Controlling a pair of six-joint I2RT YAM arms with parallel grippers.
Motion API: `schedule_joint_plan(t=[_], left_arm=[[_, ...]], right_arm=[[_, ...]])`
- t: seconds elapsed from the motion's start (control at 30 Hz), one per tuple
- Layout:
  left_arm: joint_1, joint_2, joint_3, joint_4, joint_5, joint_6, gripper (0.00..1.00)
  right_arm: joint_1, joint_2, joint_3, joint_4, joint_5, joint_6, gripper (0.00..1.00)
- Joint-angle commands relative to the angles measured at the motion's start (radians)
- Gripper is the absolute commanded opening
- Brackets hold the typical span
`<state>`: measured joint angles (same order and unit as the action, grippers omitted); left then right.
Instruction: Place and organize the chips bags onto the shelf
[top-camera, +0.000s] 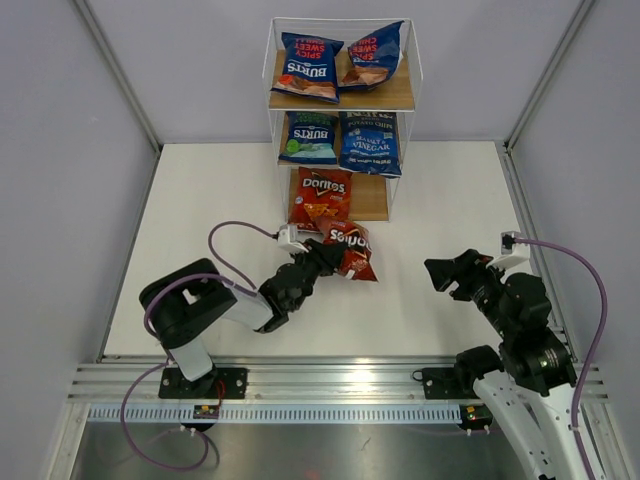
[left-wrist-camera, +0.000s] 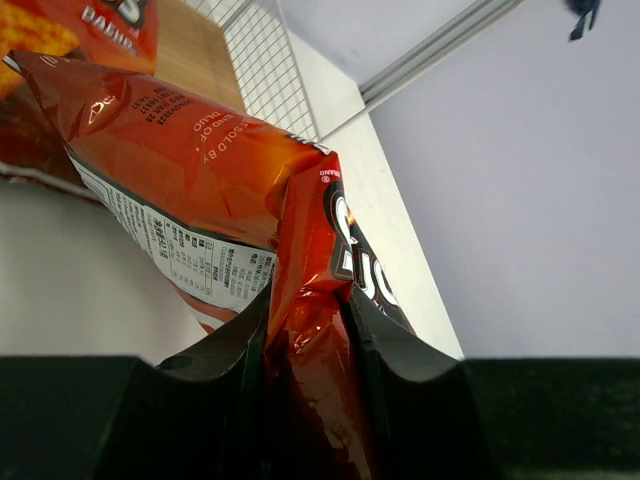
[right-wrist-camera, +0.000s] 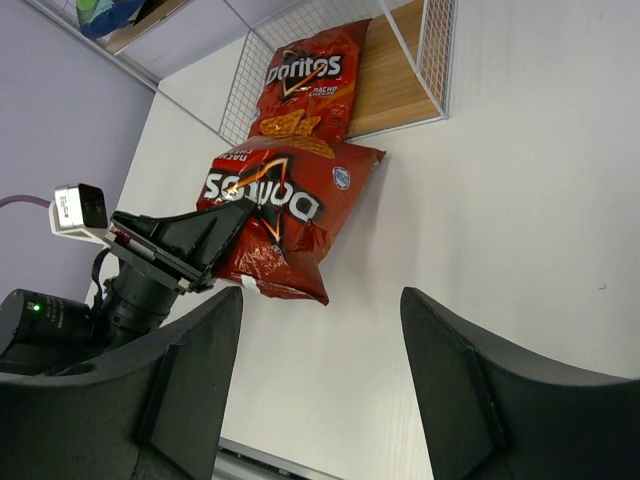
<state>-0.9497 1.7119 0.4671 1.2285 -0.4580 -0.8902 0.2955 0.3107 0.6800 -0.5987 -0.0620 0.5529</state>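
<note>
The left pincer (top-camera: 323, 257) pinches the edge of a red Doritos bag (top-camera: 351, 251) just in front of the shelf (top-camera: 372, 199), whose lowest board holds a second Doritos bag (top-camera: 320, 196). The right pincer (top-camera: 450, 272) hangs spread above the white worktop (top-camera: 200, 200), well apart to the right.

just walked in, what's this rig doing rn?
Left pincer is shut on a Doritos bag, just in front of the shelf. Five bags are on the shelf: two blue bags on top, a Burts and a Vinegar bag in the middle, a second Doritos on the bottom. Right pincer is open and empty, off to the side.
</note>
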Motion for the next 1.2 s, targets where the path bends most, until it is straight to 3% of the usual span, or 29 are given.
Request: schedule_joint_plan(t=[0.0, 0.27, 0.57, 1.17], left_arm=[[0.009, -0.011, 0.068, 0.344, -0.047, 0.083, 0.31], [0.025, 0.000, 0.125, 0.375, -0.042, 0.142, 0.33], [0.134, 0.107, 0.261, 0.368, 0.061, 0.112, 0.33], [0.167, 0.308, 0.455, 0.436, 0.087, 0.132, 0.32]], right_arm=[[0.005, 0.004, 0.055, -0.016, 0.040, -0.053, 0.73], [0.005, 0.002, 0.067, -0.023, 0.050, -0.067, 0.74], [0.005, 0.031, 0.067, 0.014, 0.025, -0.071, 0.75], [0.007, 0.067, 0.096, 0.048, -0.050, -0.065, 0.75]])
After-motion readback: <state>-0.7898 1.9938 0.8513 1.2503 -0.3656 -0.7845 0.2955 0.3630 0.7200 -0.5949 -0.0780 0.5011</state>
